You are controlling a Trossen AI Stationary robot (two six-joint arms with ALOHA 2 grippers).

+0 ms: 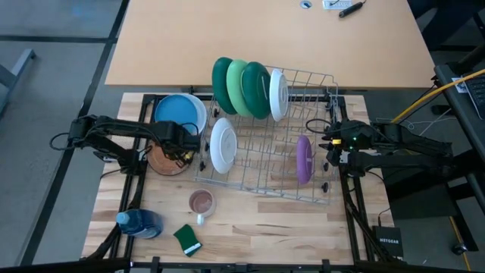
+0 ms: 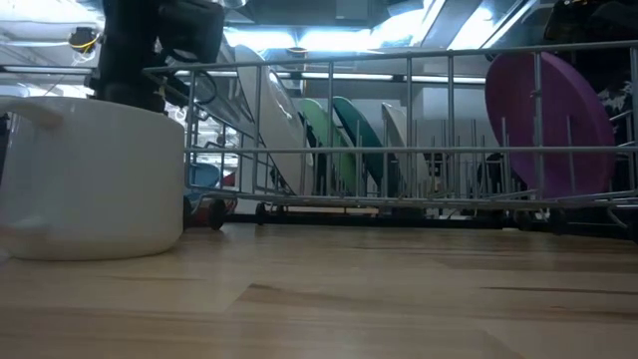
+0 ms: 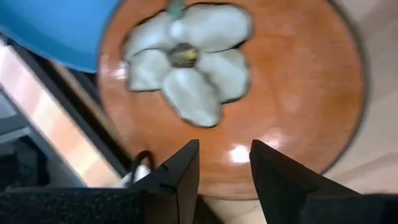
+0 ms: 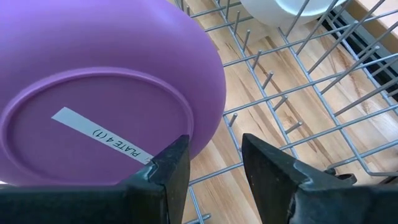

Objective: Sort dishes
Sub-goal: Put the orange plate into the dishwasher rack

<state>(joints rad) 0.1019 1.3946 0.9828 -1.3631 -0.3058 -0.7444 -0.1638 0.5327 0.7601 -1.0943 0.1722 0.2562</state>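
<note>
A wire dish rack (image 1: pixel 261 189) holds two dark green plates (image 1: pixel 223 82) and a light green plate (image 1: pixel 239 87) between them, a white plate (image 1: pixel 277 94) beside them, another white plate (image 1: pixel 223 145) at its left end and a purple plate (image 1: pixel 303 158) at its right end, all on edge. A blue plate (image 1: pixel 180 112) and a brown plate with a white flower (image 3: pixel 236 87) lie left of the rack. My left gripper (image 3: pixel 224 163) is open above the brown plate. My right gripper (image 4: pixel 214 158) is open at the purple plate's rim (image 4: pixel 211 118).
A small mug (image 1: pixel 201 202) with brown inside, a blue bottle-like thing (image 1: pixel 141 222) and a green sponge (image 1: pixel 186 239) lie on the table's near left part. The mug fills the left of the low view (image 2: pixel 90 179). A light wooden tabletop (image 1: pixel 227 38) lies beyond the far edge.
</note>
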